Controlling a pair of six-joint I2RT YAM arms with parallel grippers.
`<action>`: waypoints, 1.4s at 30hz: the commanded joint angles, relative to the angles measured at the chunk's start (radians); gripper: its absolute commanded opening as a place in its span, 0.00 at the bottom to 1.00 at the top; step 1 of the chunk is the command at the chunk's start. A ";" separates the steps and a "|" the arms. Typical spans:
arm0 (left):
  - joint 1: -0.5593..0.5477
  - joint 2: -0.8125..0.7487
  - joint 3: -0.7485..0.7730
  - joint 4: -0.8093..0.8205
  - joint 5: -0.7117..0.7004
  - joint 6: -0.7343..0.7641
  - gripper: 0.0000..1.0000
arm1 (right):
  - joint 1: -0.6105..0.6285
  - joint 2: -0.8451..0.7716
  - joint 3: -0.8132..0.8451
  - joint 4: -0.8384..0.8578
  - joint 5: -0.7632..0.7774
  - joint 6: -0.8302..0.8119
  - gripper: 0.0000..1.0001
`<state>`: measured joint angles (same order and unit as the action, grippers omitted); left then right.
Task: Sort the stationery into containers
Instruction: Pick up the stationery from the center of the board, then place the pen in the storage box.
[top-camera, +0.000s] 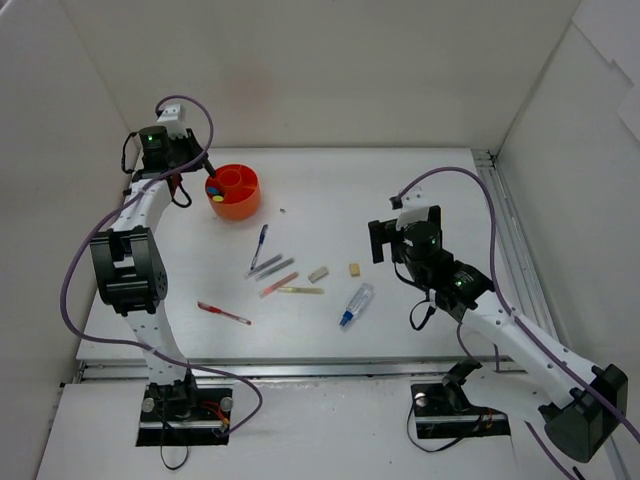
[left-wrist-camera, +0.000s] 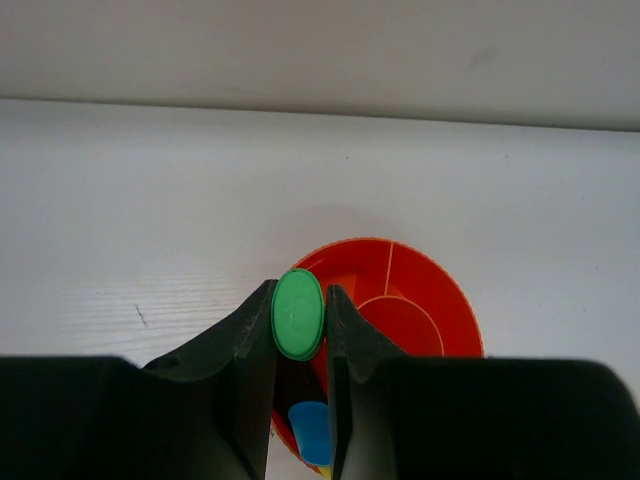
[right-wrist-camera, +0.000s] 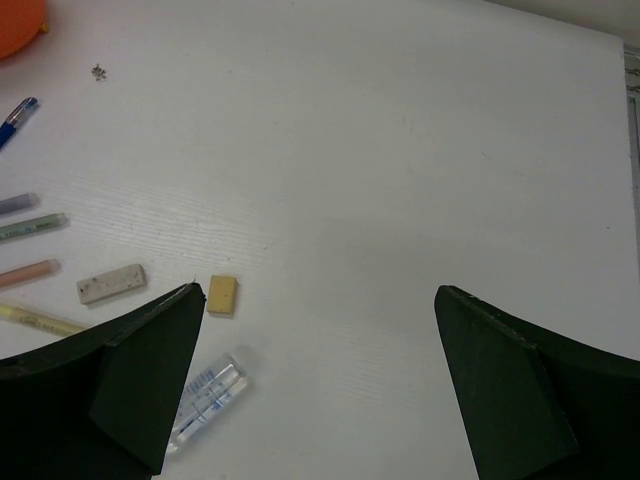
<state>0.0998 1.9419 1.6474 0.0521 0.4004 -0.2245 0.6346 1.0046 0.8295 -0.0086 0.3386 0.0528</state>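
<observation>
The orange organizer (top-camera: 240, 195) stands at the back left and shows in the left wrist view (left-wrist-camera: 410, 300). My left gripper (top-camera: 204, 155) is over its left rim, shut on a black highlighter with a green cap (left-wrist-camera: 298, 314). A blue cap (left-wrist-camera: 312, 432) stands in a compartment below the fingers. My right gripper (top-camera: 395, 235) is open and empty above bare table (right-wrist-camera: 318, 292). On the table lie a blue pen (top-camera: 260, 242), grey pens (top-camera: 270, 267), a pink pen (top-camera: 279, 285), a yellow pen (top-camera: 300, 290), a red pen (top-camera: 224, 313), a grey eraser (top-camera: 318, 274), a beige eraser (right-wrist-camera: 221, 295) and a clear blue-capped tube (top-camera: 355, 304).
White walls close the table in at the back and both sides. A metal rail (top-camera: 505, 230) runs along the right edge. A small dark speck (top-camera: 282, 210) lies near the organizer.
</observation>
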 joint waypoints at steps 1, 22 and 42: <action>-0.005 -0.018 0.042 0.120 0.041 -0.013 0.00 | -0.012 -0.003 0.013 0.044 0.056 -0.005 0.98; 0.005 -0.141 -0.133 0.114 0.035 0.014 0.00 | -0.027 0.025 0.022 0.036 0.013 0.019 0.98; -0.025 -0.069 -0.140 0.091 -0.028 0.050 0.00 | -0.029 -0.047 -0.004 0.015 0.019 0.044 0.98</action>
<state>0.0826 1.8835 1.4670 0.1036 0.3870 -0.1928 0.6094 0.9737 0.8112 -0.0303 0.3473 0.0799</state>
